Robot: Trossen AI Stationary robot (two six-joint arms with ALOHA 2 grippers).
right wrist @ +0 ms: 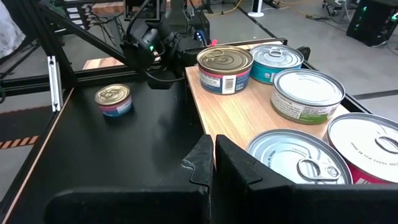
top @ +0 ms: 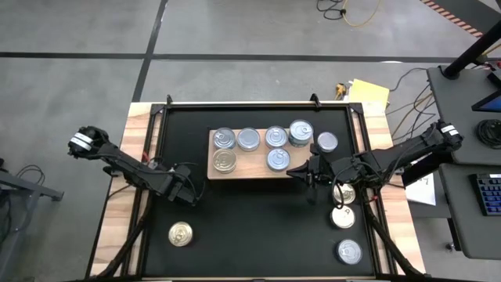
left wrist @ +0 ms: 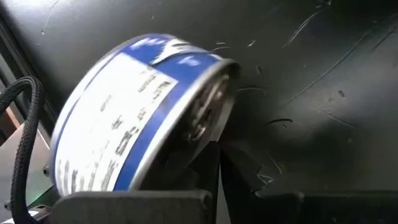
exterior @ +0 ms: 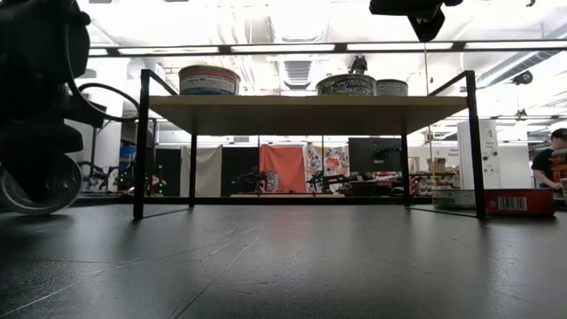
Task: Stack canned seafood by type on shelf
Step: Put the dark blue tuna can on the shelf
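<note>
Left wrist view shows my left gripper (left wrist: 208,168) clamped on a blue-labelled can (left wrist: 140,115), which sits tilted on its side between the fingers, above the black mat (left wrist: 323,74). From the high view I place that gripper (top: 188,193) off the shelf's (top: 254,171) near left corner. My right gripper (top: 301,171) waits closed and empty just beside the shelf's right end, near the lidded cans (top: 275,137) already on the board.

Risks I judge from here:
- The tilted hold looks narrow; the can could rotate or slip on the way up.
- Released at this angle, it may roll instead of seating flat on a matching can.
- The shelf is crowded; a low approach could knock neighbours.
- Both arms near the board risk contact.

Several cans remain on the mat: one gold-lidded (top: 181,233) and others at right (top: 349,251).
</note>
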